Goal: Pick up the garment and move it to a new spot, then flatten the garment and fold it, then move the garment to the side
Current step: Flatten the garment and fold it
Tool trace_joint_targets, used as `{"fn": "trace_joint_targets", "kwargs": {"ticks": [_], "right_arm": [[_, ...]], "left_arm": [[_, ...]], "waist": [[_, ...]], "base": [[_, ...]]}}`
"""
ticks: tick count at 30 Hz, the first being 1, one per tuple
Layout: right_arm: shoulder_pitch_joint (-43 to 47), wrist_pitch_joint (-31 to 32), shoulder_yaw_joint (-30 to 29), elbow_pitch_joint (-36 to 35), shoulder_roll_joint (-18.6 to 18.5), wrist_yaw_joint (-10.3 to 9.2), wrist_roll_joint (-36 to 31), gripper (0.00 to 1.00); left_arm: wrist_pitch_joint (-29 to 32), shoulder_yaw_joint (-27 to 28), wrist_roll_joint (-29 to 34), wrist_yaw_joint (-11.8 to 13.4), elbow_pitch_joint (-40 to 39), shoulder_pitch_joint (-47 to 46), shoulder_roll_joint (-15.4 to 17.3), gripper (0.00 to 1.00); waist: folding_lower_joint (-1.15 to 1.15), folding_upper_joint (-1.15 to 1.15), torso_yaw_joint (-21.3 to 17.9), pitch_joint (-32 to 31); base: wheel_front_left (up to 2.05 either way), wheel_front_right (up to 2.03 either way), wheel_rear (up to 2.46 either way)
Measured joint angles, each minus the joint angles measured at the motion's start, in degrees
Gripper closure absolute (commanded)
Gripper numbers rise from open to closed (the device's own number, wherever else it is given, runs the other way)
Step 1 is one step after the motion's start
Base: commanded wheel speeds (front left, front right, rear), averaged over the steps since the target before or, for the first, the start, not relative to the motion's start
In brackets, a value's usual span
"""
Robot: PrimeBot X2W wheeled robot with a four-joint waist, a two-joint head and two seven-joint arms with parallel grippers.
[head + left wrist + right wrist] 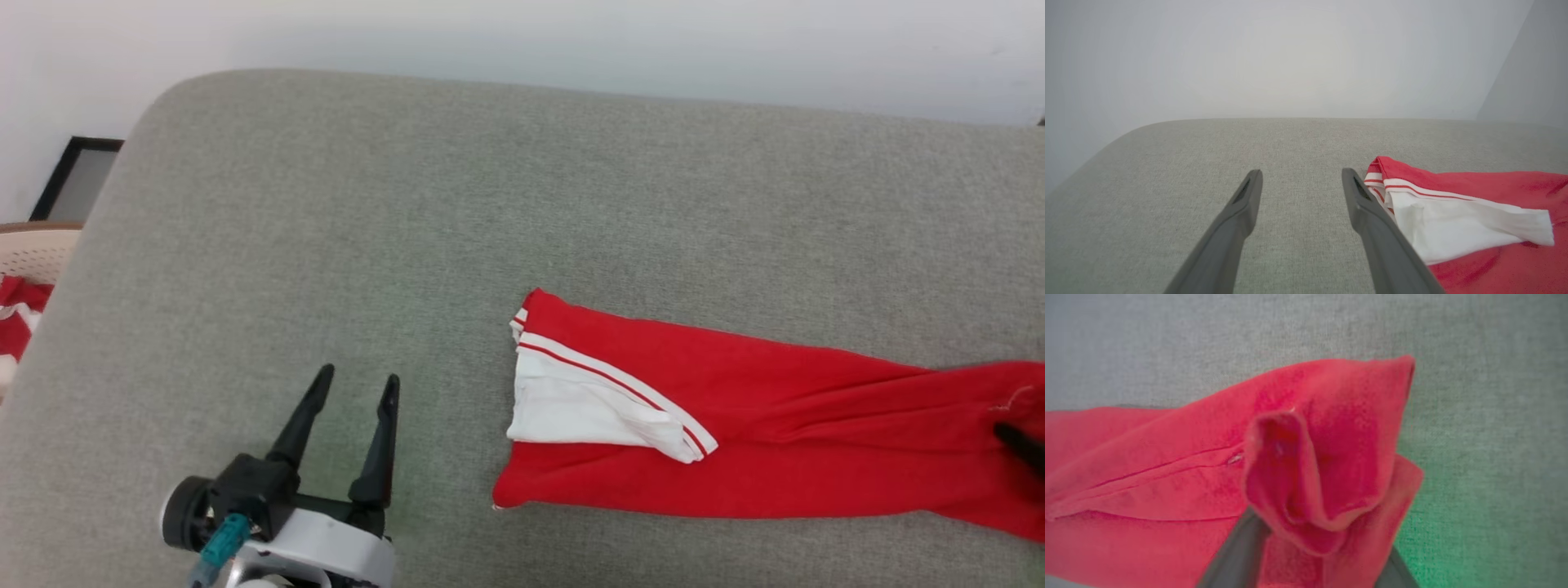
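The garment (775, 457) lies on the near right part of the bench (326, 204), doubled lengthwise into a long red strip with one white sleeve laid on top. The moving and flattening are judged done, and the fold half made. At the bench's right end, bunched red cloth stands between the widely spread fingers of the right gripper (1321, 531) and is not pinched. Over the bench's near left part the left gripper (359, 380) is poised, its fingers released and empty. A cross fold and the move aside are left.
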Motion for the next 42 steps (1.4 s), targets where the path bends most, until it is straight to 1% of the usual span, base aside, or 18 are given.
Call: {"fn": "trace_joint_targets", "kwargs": {"ticks": [4, 7, 11, 17, 20, 24, 27, 29, 32, 35, 38, 40, 42], "right_arm": [[-0.9, -1.5, -1.7, 1.1, 0.6, 0.01, -0.9, 1.0], [-1.3, -2.9, -3.8, 1.8, 0.2, 0.02, -1.0, 1.0], [-1.4, -5.0, -6.9, 3.3, -2.3, 0.01, -1.6, 1.0], [-1.3, -8.6, -12.6, 9.1, -7.6, 0.01, -3.6, 1.0], [-1.3, -9.6, -13.7, 9.5, -8.3, 0.01, -3.7, 1.0], [-0.5, -10.5, -12.2, 3.6, -9.6, 0.01, -4.3, 1.0], [1.2, -9.3, -9.3, -4.4, -10.0, 0.01, -4.2, 1.0], [2.3, -8.1, -7.0, -10.9, -9.8, 0.01, -3.7, 1.0], [2.6, -5.4, -2.9, -20.4, -8.1, 0.0, -3.4, 1.0], [2.9, -2.4, 1.5, -28.1, -4.8, 0.01, -3.1, 1.0], [1.5, 0.1, 5.1, -32.4, -2.4, 0.0, -5.3, 1.0], [0.4, 1.3, 7.7, -33.7, -0.2, 0.0, -6.6, 1.0], [-1.3, 2.1, 10.2, -34.1, 1.1, 0.01, -8.9, 1.0]], "left_arm": [[0.0, 2.0, 1.8, -0.1, -1.4, 0.3, -0.9, 0.0], [0.0, 3.2, 2.0, -0.3, -1.8, 1.1, -1.5, 0.0], [0.0, 3.3, 2.3, -0.4, -3.4, 1.2, -1.7, 0.0], [0.0, 2.9, 3.1, -0.4, -5.3, 0.9, -1.3, 0.0], [0.0, 2.2, 2.8, -0.4, -6.0, 0.7, -1.0, 0.0], [0.0, 2.8, 2.9, -0.4, -6.1, 0.7, -1.0, 0.0], [0.0, 3.2, 3.1, -0.4, -5.8, 0.8, -1.2, 0.0], [0.0, 3.7, 2.9, -0.4, -5.3, 1.1, -1.5, 0.0], [0.0, 3.3, 2.7, -0.4, -4.8, 1.2, -1.9, 0.0], [0.0, 2.6, 2.4, -0.4, -4.5, 1.2, -2.3, 0.0], [0.0, 1.9, 2.2, -0.4, -4.0, 1.2, -2.6, 0.0], [0.0, 2.6, 2.2, -0.4, -3.9, 1.2, -3.1, 0.0], [0.0, 2.7, 2.0, -0.4, -3.8, 1.2, -3.2, 0.0]], "waist": [[0.0, 0.0, -1.1, 0.4], [0.0, 0.0, -2.2, 0.7], [0.0, 0.0, -3.9, 1.2], [0.0, 0.0, -6.3, 1.9], [0.0, 0.0, -7.1, 2.3], [0.0, 0.0, -7.8, 2.3], [0.0, 0.0, -8.1, 1.9], [0.0, 0.0, -8.1, 1.6], [0.0, 0.0, -7.9, 1.2], [0.0, 0.0, -7.3, 0.9], [0.0, 0.0, -6.2, 0.7], [0.0, 0.0, -5.4, 0.6], [0.0, 0.0, -4.5, 0.6]], "base": [[0.0, 0.0, 0.0], [0.0, 0.0, 0.0], [0.0, 0.0, 0.0], [0.0, 0.0, 0.0], [0.0, 0.0, 0.0], [0.0, 0.0, 0.0], [0.0, 0.0, 0.0], [0.0, 0.0, 0.0], [0.0, 0.0, 0.0], [0.0, 0.0, 0.0], [0.0, 0.0, 0.0], [0.0, 0.0, 0.0], [0.0, 0.0, 0.0]]}}
